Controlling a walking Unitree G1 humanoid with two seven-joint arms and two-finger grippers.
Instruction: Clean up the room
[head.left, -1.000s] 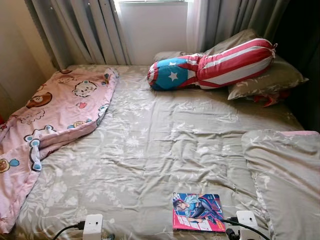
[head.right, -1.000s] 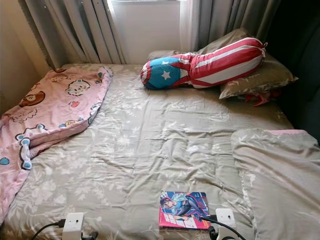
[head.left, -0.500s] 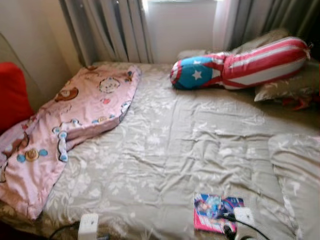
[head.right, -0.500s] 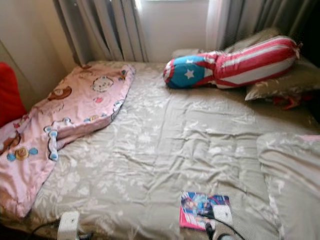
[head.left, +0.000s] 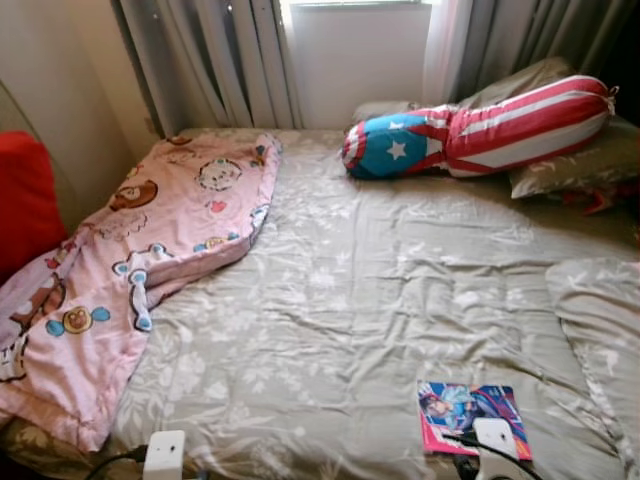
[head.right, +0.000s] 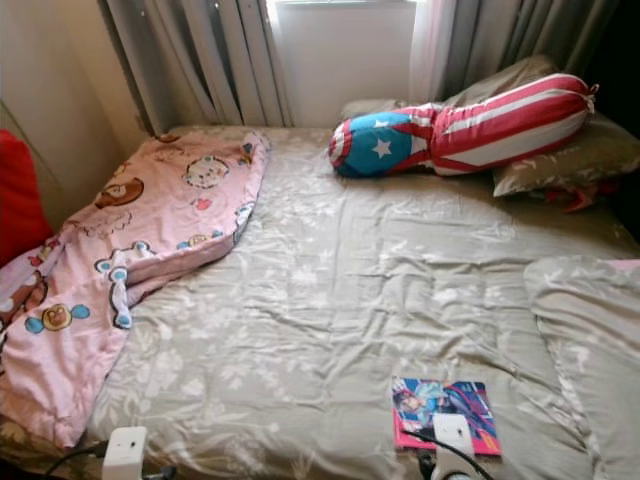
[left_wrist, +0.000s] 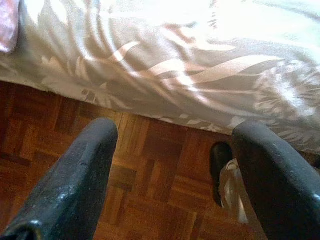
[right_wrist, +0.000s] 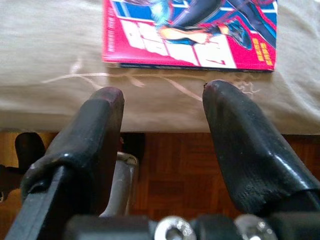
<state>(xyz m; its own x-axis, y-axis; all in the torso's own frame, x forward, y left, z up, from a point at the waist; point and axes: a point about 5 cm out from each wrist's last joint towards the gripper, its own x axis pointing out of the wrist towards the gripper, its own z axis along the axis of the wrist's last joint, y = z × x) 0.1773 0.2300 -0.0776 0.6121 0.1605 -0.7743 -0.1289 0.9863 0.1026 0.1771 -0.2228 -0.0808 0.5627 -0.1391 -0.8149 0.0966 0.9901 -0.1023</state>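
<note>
Comic book (head.left: 470, 418) flat near bed (head.left: 350, 300) foot edge, long axis crosswise, right gripper (right_wrist: 162, 95) fingers spread, left gripper (left_wrist: 172, 135) spread over floor (left_wrist: 150, 185)

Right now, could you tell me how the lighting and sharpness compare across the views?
Left and right eye views: daylight from the window washes it out near white, while the bed is evenly lit and fairly sharp. Left wrist view: sunlight overexposes the bedspread, and the open left claw is soft with closeness. Right wrist view: the comic book is crisp, and gloss glints on the open right claw.
</note>
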